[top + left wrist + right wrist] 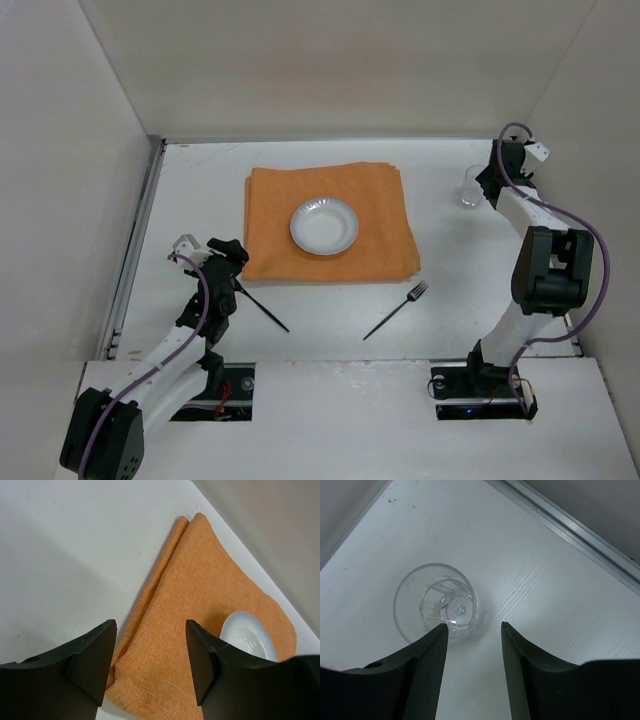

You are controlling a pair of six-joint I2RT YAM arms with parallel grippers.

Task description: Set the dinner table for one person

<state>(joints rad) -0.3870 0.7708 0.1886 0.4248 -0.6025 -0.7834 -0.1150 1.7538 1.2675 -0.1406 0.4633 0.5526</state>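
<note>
Resting on the dinner table (200, 200): one plate (324, 226), one fork (397, 309), one glass (470, 187).
Left gripper (150, 622) and right gripper (474, 626) are spread, empty; fork is seen only from above.

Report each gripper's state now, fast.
Left gripper: open, holding nothing, near the orange placemat.
Right gripper: open, holding nothing; clear glass beside one fingertip, ungripped.

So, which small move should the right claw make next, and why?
Probably shift the right claw slightly leftward in its wrist view: its jaws are open, but the upright clear glass stands left of their gap, not in line with it. Then it could close on it.
</note>
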